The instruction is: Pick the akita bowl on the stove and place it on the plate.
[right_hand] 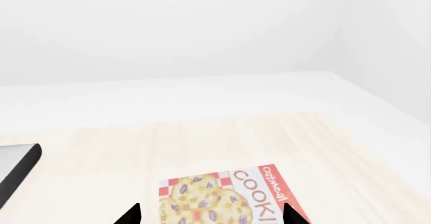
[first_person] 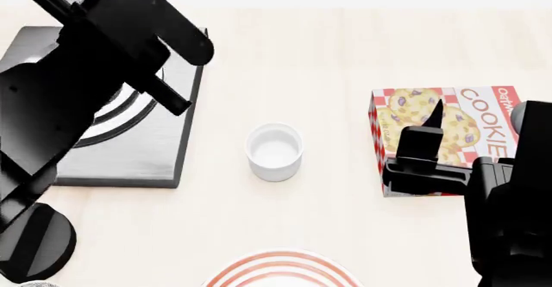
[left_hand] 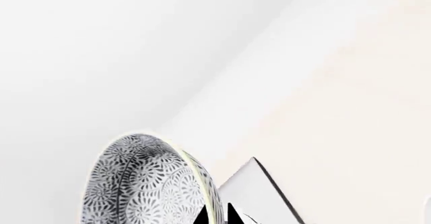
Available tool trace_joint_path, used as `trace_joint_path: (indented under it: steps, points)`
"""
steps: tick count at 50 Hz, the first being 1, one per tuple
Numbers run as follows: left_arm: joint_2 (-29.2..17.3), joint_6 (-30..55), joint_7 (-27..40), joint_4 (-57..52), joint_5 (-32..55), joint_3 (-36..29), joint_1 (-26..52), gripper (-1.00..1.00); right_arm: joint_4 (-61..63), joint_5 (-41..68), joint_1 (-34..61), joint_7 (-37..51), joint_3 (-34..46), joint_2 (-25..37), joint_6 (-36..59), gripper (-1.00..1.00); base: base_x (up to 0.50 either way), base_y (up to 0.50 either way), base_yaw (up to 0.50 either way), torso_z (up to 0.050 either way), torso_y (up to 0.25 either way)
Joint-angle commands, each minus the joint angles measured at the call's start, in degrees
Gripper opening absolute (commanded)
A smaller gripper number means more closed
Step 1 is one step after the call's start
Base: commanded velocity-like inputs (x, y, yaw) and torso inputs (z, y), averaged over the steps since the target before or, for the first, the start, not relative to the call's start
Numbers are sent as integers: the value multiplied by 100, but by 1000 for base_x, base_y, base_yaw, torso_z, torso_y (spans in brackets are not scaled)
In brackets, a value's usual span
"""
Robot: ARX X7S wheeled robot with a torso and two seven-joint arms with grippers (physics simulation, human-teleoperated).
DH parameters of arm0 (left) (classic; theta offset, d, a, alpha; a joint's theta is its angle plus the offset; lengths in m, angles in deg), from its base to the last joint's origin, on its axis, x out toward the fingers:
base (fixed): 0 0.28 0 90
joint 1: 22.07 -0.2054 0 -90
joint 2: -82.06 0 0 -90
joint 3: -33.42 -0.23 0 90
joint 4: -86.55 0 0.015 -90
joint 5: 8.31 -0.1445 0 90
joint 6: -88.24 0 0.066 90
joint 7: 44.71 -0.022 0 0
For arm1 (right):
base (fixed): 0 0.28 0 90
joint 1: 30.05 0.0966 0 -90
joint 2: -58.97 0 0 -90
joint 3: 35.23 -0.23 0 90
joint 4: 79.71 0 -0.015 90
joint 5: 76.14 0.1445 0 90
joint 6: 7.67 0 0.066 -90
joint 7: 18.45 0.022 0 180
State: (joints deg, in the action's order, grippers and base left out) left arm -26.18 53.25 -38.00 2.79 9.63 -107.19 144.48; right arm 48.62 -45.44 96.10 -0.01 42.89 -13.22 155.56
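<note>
A pale wood-grain table (first_person: 345, 48) runs under a plain white wall, with no other room detail showing.

The akita bowl (left_hand: 145, 183), crackle-patterned in dark grey and white, fills the lower part of the left wrist view, tipped so its inside faces the camera and its pale rim edge shows. The dark tips of the left gripper (left_hand: 217, 215) sit right at that rim, close together. They look closed on the rim, though the contact itself lies at the frame edge. In the head view the left arm hides nearly all of the bowl. Only a patterned sliver shows at the top edge, above the stove (first_person: 138, 151), whose ring burner peeks out beneath the arm.

My reading is that the grasp is made and the carry is about to begin. The next move calls for swinging the bowl across the table toward the plate (first_person: 283, 271), whose red-ringed rim shows at the near edge of the head view, well apart from the stove. The path must clear the small white cup (first_person: 274, 150) that stands between them.

The right gripper (right_hand: 212, 214) hangs over a box of oatmeal cookies (first_person: 448, 132) lying flat on the robot's right side. Its tips stand wide apart with nothing between them. A black round knob (first_person: 35, 245) sits near the stove's front corner.
</note>
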Motion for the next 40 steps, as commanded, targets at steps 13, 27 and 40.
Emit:
trace_joint_path:
  steps: [13,27,40]
  points:
    - [-1559,17,-1283,-3582,-354,-1712,222,-100,7,-13,27,-37,-100,-58,25,100,0,0,0,0,0]
    - [-2091,-76,-1830,-4561,-669,-2711,379,-100,1,8,12,-2,-74,-34,-16,100,0,0,0,0,0]
    - [-2157,-226,-2160,-5036,-872,-3328,456,-100,-14,35,2,23,-65,-12,-46,100,0,0,0,0,1]
